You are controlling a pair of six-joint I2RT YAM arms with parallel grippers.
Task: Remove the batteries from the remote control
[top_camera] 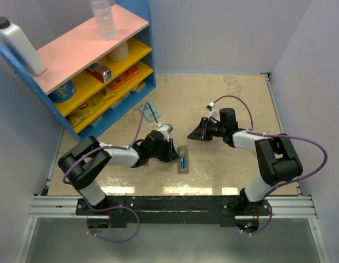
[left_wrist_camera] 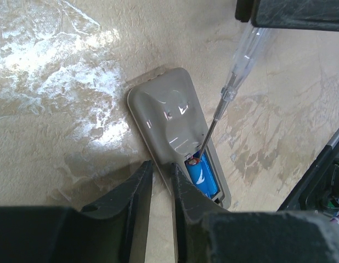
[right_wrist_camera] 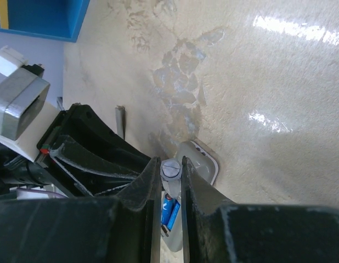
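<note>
Beige, marbled worktop [top_camera: 230,98] fills the space between grey walls, with a blue shelf unit [top_camera: 150,60] in the far left corner. The remote [left_wrist_camera: 169,115] lies face down near the front edge between the two arms, its battery bay uncovered. Two blue batteries sit side by side in that bay. The right end effector [right_wrist_camera: 170,164] is clenched on the clear handle of a thin screwdriver [left_wrist_camera: 241,66], which is held at a slant so the metal tip reaches down to the end of one battery, presumably to lever it out. The left end effector [left_wrist_camera: 161,170] has its fingers drawn almost together with nothing between them. It is set low against the remote's left side, one finger over the edge of the casing. To my eye that looks like a brace, so the remote does not skid or tip when the tip pries.
</note>
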